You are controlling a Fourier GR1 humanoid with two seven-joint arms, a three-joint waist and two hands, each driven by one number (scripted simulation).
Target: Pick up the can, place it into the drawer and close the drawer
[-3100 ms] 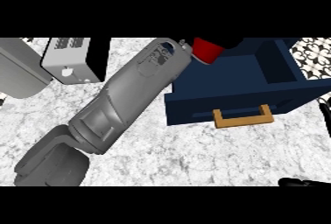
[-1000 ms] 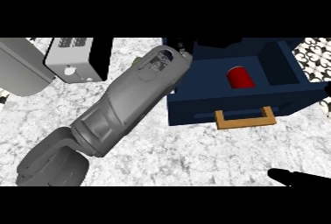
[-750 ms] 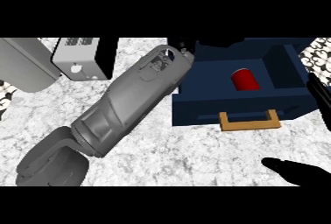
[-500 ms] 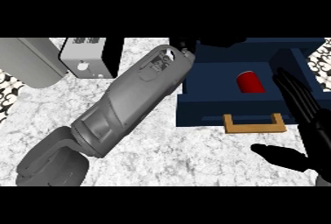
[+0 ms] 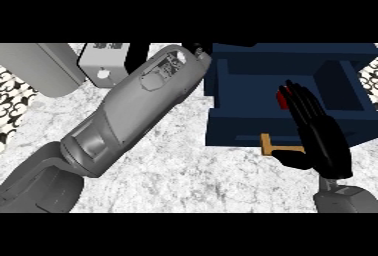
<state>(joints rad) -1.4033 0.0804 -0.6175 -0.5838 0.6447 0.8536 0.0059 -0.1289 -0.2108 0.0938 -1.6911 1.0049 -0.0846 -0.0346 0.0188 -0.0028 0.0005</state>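
Note:
The navy drawer point(image 5: 244, 132) stands pulled open at the right of the head view, with a wooden handle point(image 5: 270, 146) on its front. Inside it, only a sliver of the red can point(image 5: 282, 99) shows. My right hand point(image 5: 321, 137) rises from the lower right, open with straight fingers, in front of the drawer's front panel, covering most of the can and handle. My left forearm point(image 5: 133, 110) crosses the counter diagonally. The left hand point(image 5: 195, 48) is a dark shape at the drawer's far left corner, mostly hidden.
A white boxy appliance point(image 5: 103, 62) and a grey rounded one point(image 5: 40, 67) stand at the back left. Marbled counter point(image 5: 192, 175) lies before the drawer. Patterned tiling point(image 5: 13, 102) shows at the far left edge.
The can went from my left hand above the drawer to lying inside it. My right hand rose from the lower right edge to stand before the drawer front.

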